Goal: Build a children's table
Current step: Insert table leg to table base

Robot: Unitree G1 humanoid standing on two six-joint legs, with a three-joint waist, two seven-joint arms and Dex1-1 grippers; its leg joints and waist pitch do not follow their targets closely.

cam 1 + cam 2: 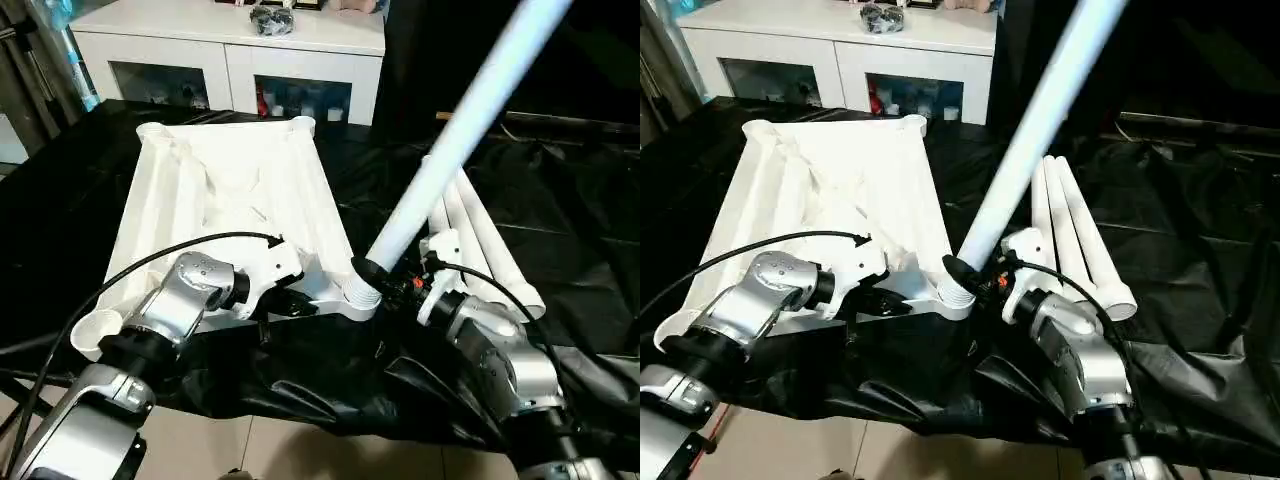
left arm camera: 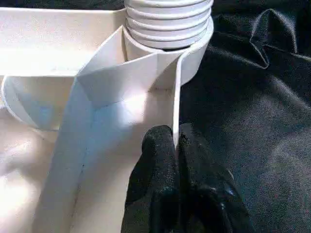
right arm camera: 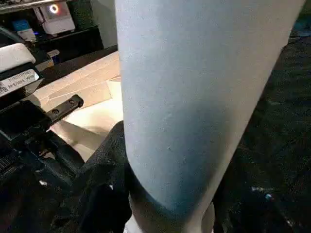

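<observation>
Plastic is what I am working with, and it looks light and stiff, smooth enough to slip. My left gripper [image 2: 176,145] is pinched tight on a thin rib wall of the tabletop [image 1: 235,190], which lies upside down on the black cloth [image 1: 560,200]. That rib is a good place to hold, but I think it could bend if I pull hard.

Just past those fingers sits the corner socket [image 2: 194,53], a round cup. Inside it stands the ribbed end of a leg [image 1: 455,140]. My right gripper [image 1: 400,275] is wrapped around that leg low down, right above the socket, with its fingers half spread by the tube. Holding it low is best, I think, because the long top can swing.

Three more legs [image 1: 490,250] lie side by side just beyond my right gripper. Another socket [image 1: 95,330] near my left arm is empty.
</observation>
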